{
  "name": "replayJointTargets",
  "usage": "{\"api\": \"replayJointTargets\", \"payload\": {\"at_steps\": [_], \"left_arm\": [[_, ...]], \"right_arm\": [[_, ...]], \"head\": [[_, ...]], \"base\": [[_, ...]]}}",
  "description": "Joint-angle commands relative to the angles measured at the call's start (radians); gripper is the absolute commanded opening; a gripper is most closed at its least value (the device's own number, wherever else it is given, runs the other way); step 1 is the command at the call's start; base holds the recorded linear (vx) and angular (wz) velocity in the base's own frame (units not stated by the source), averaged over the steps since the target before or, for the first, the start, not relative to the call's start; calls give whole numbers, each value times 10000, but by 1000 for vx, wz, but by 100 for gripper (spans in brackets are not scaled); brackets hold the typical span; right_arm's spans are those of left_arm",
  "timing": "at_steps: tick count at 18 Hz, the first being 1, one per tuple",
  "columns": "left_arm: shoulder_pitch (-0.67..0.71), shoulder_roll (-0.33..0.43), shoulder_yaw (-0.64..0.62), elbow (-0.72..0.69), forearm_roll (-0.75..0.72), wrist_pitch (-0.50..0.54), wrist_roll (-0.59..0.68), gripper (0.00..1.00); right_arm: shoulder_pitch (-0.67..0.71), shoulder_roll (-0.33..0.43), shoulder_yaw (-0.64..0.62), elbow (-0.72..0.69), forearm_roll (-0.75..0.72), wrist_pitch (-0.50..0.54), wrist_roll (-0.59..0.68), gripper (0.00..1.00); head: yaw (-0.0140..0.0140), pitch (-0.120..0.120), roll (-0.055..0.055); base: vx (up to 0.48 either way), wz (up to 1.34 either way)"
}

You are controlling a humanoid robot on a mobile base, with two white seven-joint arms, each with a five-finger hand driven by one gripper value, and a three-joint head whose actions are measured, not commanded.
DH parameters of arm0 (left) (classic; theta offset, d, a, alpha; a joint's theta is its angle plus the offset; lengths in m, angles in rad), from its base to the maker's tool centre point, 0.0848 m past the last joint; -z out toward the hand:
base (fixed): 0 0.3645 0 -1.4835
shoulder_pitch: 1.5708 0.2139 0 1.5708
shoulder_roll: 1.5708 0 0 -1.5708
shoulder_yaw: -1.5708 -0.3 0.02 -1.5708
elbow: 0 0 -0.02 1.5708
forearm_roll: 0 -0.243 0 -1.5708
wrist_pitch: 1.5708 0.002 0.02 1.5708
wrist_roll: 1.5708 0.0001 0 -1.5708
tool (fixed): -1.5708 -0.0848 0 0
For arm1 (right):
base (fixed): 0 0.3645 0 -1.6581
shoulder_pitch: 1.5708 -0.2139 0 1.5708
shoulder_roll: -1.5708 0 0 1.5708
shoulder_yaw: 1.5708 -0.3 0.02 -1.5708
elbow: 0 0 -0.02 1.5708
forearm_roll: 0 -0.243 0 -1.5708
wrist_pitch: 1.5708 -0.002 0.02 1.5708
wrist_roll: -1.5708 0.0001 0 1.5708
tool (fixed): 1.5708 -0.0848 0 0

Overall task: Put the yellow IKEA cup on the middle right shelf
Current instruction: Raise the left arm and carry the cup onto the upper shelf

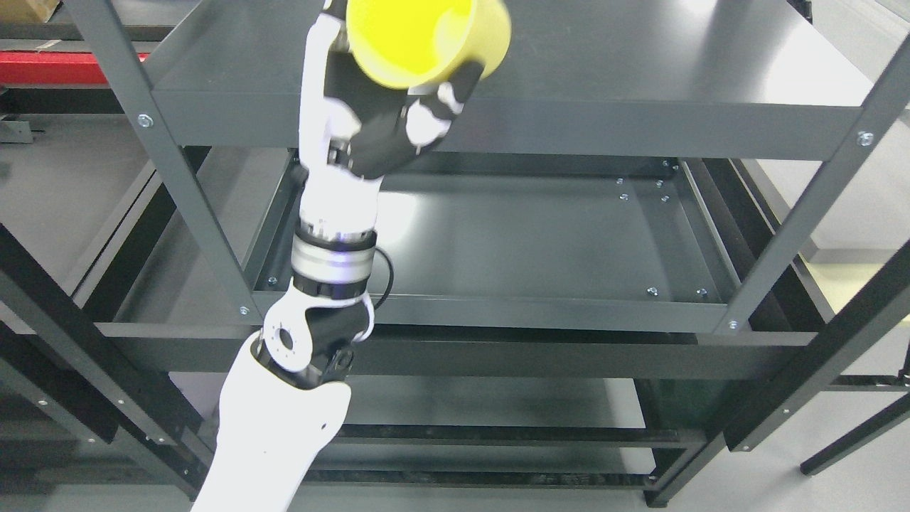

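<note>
We see the left robot hand point(398, 114) gripping the tilted yellow cup point(426, 39) above the shelf point(640, 78); no readable writing.

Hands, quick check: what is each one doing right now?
Left hand: fingers closed around the yellow cup, held tilted above the shelf.
Right hand: not in view.

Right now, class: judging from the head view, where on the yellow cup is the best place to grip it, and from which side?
Grip the yellow cup around its tapered side wall near the base, from below, as the left hand does now. The cup is tilted with its open mouth facing the camera, so the smooth outer wall is the part fingers can wrap.
</note>
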Motion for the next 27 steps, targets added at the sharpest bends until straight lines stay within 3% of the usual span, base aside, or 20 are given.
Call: {"api": "replayJointTargets", "payload": {"at_steps": [1, 4, 7, 11, 19, 21, 27], "left_arm": [[-2123, 174, -1582, -3, 1562, 1314, 1014, 7], [-2721, 174, -2226, 28, 2587, 2341, 2255, 5], [-3274, 174, -2305, 58, 3785, 4332, 4110, 3], [-3948, 174, -2244, 1359, 3926, 6299, 5647, 3], [-5315, 174, -2351, 2697, 3238, 8800, 6172, 9], [-5331, 174, -2396, 2788, 2945, 9261, 6172, 17], [-5285, 174, -2397, 2820, 2561, 10213, 6141, 57]], "right_arm": [[140, -175, 169, 0, -245, 1, -9, 99], [140, -175, 169, 0, -245, 1, -9, 99], [140, -175, 169, 0, -245, 1, -9, 99], [140, -175, 169, 0, -245, 1, -9, 99], [140, -175, 169, 0, -245, 1, -9, 99], [140, -175, 169, 0, -245, 1, -9, 99], [140, -175, 169, 0, -245, 1, -9, 99]], "head": [[0, 0, 0], [0, 0, 0], [0, 0, 0], [0, 0, 0], [0, 0, 0], [0, 0, 0], [0, -1, 0]], "base": [[41, 114], [24, 68], [-18, -35], [-19, -2], [-1, 3], [0, 0], [0, 0]]}}
